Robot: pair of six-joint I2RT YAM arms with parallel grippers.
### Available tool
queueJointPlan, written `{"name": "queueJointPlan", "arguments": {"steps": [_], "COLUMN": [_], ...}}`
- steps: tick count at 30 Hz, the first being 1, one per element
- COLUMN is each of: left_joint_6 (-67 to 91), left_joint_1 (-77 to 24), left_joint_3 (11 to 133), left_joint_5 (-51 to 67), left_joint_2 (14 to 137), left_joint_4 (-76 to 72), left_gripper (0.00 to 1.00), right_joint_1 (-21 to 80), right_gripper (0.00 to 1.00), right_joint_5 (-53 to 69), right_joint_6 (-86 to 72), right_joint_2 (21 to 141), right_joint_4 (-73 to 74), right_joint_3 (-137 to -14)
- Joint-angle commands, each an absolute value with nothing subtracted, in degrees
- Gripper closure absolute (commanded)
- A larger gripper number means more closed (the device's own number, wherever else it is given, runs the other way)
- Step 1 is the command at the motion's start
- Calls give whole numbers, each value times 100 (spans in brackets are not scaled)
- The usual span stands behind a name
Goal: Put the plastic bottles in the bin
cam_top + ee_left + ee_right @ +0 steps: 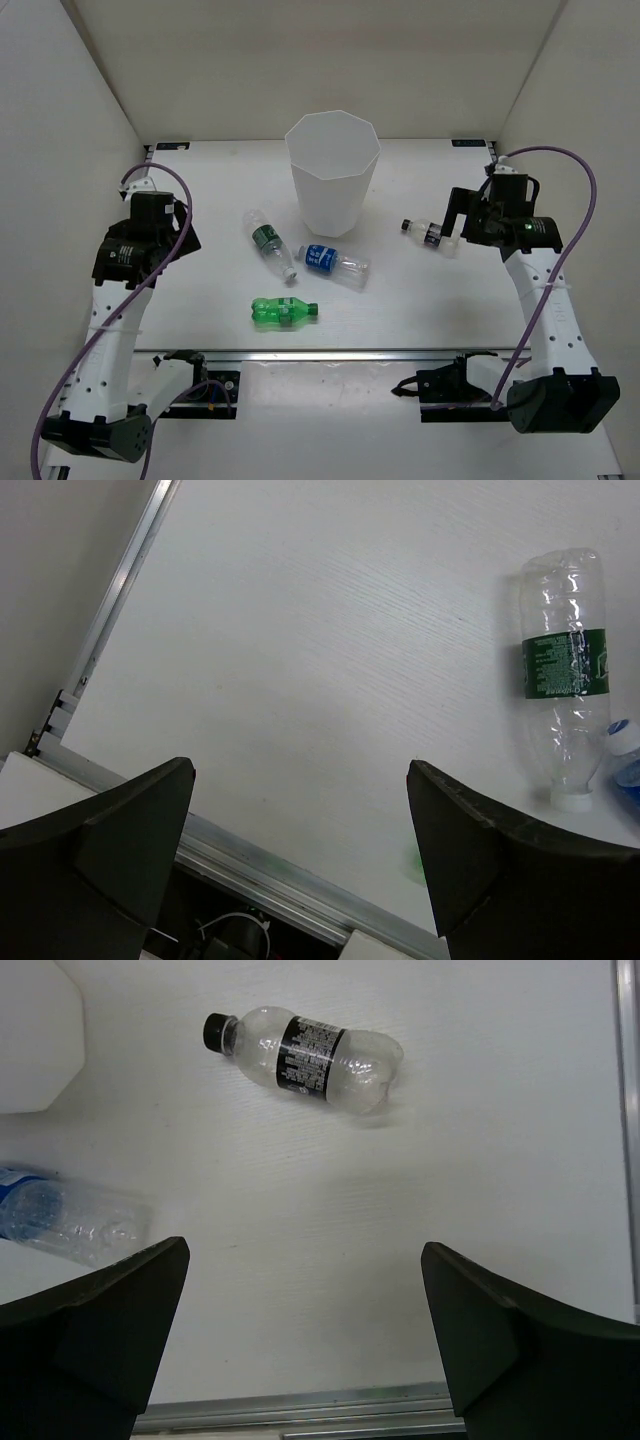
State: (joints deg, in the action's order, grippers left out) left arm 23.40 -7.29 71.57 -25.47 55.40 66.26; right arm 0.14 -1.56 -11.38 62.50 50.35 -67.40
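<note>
Top view, bottom of frame upward.

Left gripper (300,825): in its wrist view the 2 dark fingers sit at the lower left and lower right corners, spread wide. White table (300,630), its metal edge and a bit of the green bottle show between them, so it grips nothing.

Right gripper (300,1305): same posture, with its fingers far apart at the lower corners of its wrist view and nothing held.

All-green bottle (284,312): lowest of the 4, lying on its side just below frame centre, cap toward the right.

Blue-label bottle (335,262): on its side a little above and right of the green one, slanting down to the right.

Green-label bottle (268,243): on its side left of centre, slanting down to the right. In the left wrist view it runs down the right edge, and its white cap sits just beside the blue-label bottle's neck end. We cannot tell whether they touch.

Dark-label bottle (305,1055): on its side at right of centre in the top view, black cap toward the left. In the right wrist view it lies in the upper middle, beyond the fingertips and not between them.

Bin (333,180): upright at upper centre, mouth open. All 4 bottles lie on the table outside it; the blue-label one lies nearest its base.
</note>
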Motion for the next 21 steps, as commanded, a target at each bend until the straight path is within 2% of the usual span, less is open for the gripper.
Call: {"name": "queueJointPlan", "arguments": {"steps": [1, 5, 10, 16, 19, 21], "left_joint_6": [2338, 2390, 2443, 2663, 2549, 2557], "left_joint_1": [-703, -852, -1220, -1398, -1380, -1415], "left_joint_3": [7058, 6838, 6242, 5511, 5388, 5353], "left_joint_5": [-2566, -2348, -1749, -1459, -1205, -1187], "left_joint_2": [5291, 5081, 4624, 4324, 4447, 4438], "left_joint_4": [6688, 6601, 6311, 6179, 6117, 6038], "left_gripper": [1, 1, 1, 1, 1, 1], "right_joint_1": [271, 466, 36, 97, 9, 52], "right_gripper": [1, 1, 1, 0, 6, 8], "right_joint_5": [-175, -114, 482, 553, 1202, 1039], "right_joint_6": [-923, -537, -203, 571, 1044, 1247], "right_joint_2": [6415, 6530, 7328, 7962, 8016, 8085], "right_joint_4": [4878, 4387, 3991, 3481, 3000, 2630], "right_joint_3": [-7285, -7198, -6892, -6548, -6381, -6127]}}
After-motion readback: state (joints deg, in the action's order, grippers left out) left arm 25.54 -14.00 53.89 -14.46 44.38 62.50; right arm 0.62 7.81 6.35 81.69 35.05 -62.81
